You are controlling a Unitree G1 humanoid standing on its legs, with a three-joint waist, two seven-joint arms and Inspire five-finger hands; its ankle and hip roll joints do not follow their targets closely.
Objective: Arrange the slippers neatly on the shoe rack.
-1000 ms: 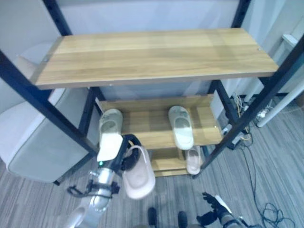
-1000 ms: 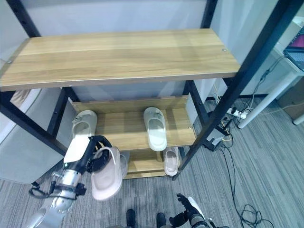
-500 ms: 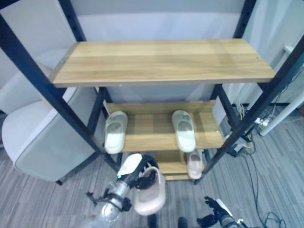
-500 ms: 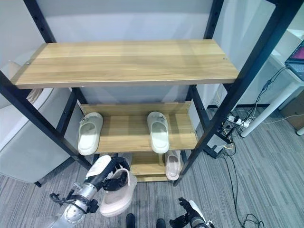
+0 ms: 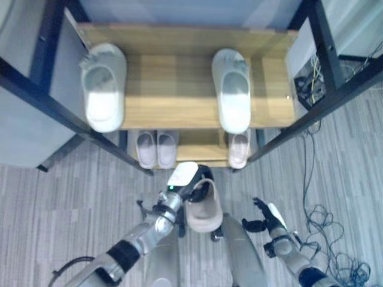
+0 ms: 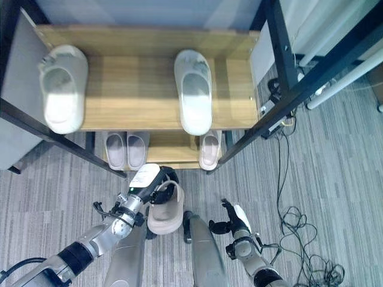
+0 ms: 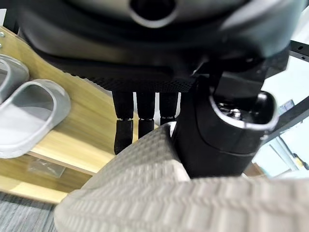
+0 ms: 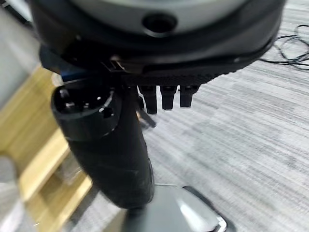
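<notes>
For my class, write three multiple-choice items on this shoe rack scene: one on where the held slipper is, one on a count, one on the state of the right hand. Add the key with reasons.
1. Where is the pinkish slipper that the left hand grips?
A. On the middle shelf
B. Above the floor, in front of the rack's lowest shelf
C. Lying beside the right hand

2. How many slippers rest on the bottom shelf?
A. One
B. Three
C. Five

3. What is the right hand doing?
A. Holding a slipper
B. Pressing on a shelf
C. Holding nothing, fingers relaxed

Key: 1 B, the slipper hangs from the curled left hand over the grey floor, short of the rack. 2 B, a pair lies at the left and a single slipper at the right. 3 C, it hangs low above the floor, with nothing in it.
</notes>
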